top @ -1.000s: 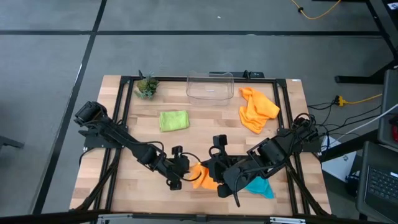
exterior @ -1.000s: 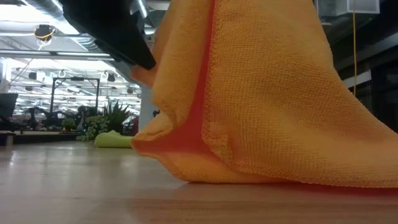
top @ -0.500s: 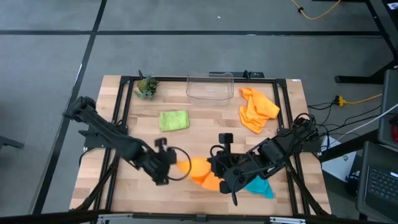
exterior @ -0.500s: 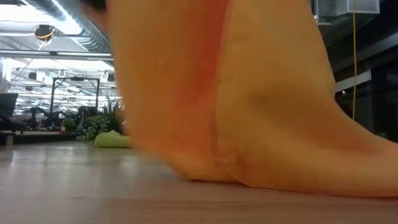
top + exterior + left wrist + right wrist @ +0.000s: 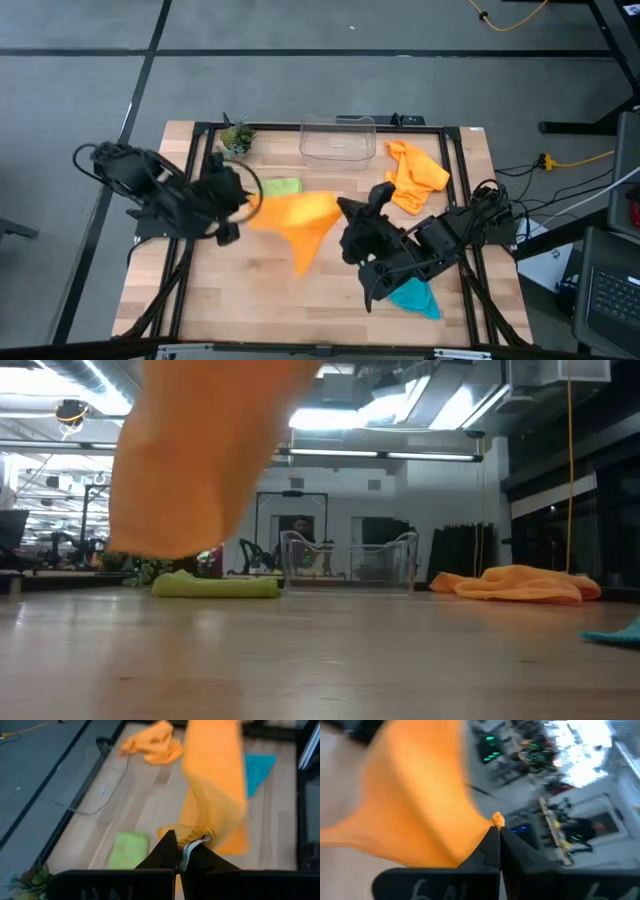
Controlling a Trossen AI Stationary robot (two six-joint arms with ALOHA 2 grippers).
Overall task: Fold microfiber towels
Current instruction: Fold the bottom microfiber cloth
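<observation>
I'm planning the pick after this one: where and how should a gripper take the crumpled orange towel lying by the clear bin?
Probably best from straight above, at the pointed corner sticking up toward the table's back edge. The crumpled orange towel lies bunched in ridges right of the clear bin, apart from it, so a top-down pinch on that raised corner meets nothing. Both grippers are busy stretching the other orange towel.

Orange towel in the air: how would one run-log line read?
orange towel: lifted, stretched between grippers | left gripper: shut on one corner | right gripper: shut on another | lime green towel: on table

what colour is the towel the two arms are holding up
Orange: the soft microfiber towel stretched between both end effectors, clearest in the high view.
</observation>
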